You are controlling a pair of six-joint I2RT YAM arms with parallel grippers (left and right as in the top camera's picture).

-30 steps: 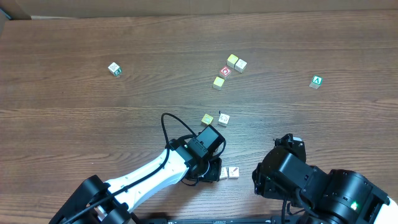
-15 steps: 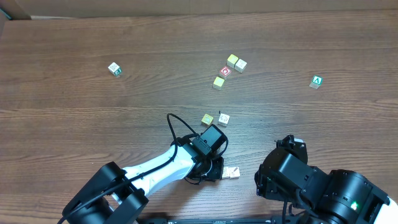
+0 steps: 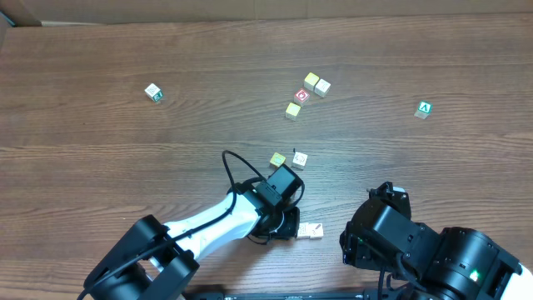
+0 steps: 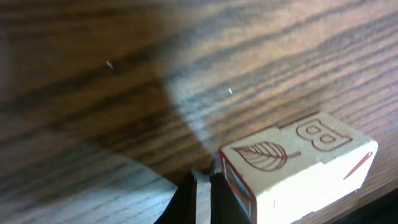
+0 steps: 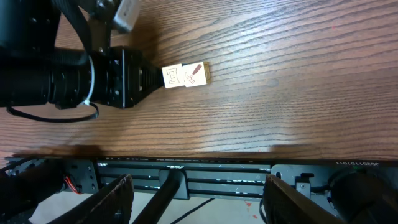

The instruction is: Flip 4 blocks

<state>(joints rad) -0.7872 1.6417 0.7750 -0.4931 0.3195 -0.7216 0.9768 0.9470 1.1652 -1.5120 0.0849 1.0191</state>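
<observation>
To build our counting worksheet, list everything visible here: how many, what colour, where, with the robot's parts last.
table: one, brown wood, under everything.
near pair: two cream blocks, touching, front edge.
yellow-topped block: one, mid-table.
cream marked block: one, beside it.
far yellow blocks: two, back cluster.
far cream block: one, same cluster.
red block: one, same cluster.
green A block: one, far right.
white-and-green block: one, far left.
left end effector: one, black, shut, at the near pair.
right end effector: one, black, open, empty, front right.
</observation>
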